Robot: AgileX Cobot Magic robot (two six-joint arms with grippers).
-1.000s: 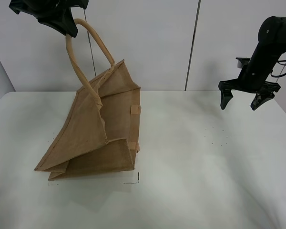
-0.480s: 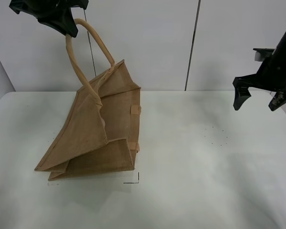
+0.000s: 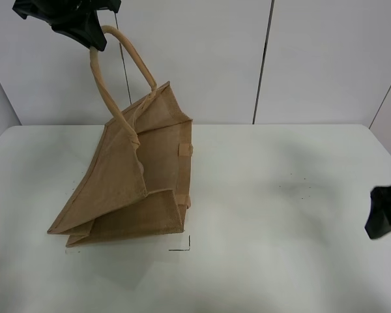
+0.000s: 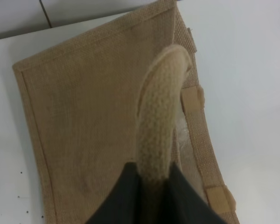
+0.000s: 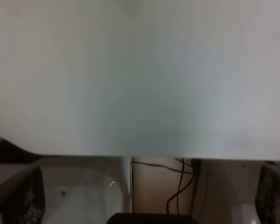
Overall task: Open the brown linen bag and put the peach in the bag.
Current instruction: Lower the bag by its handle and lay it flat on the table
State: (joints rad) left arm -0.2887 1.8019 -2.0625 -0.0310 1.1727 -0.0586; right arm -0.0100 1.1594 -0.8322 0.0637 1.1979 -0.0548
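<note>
Quick status from the overhead cam. My left gripper (image 3: 91, 36) is way up at 11 o'clock, fingers (image 4: 126, 196) pressed together on the beige handle (image 3: 127, 52) of the brown linen bag (image 3: 137, 176). The wrist cam shows the same thing, w/ the handle squeezed btwn the two dark pads.

The bag sits at approx 9 o'clock on the white table (image 3: 280, 261). Its bottom edge is down on the surface, and the top is pulled up and tilted toward 11 by that handle, so the mouth gapes a bit. There's a little black corner mark (image 3: 182, 246) just off the bag's 5 o'clock corner.

My right gripper (image 3: 386, 212) is at approx 3–4 o'clock, barely in frame at the table's edge. On its wrist cam the fingers (image 5: 25, 198) are spread wide w/ nothing btwn them, just table edge and some cables (image 5: 177, 186) beyond.
</note>
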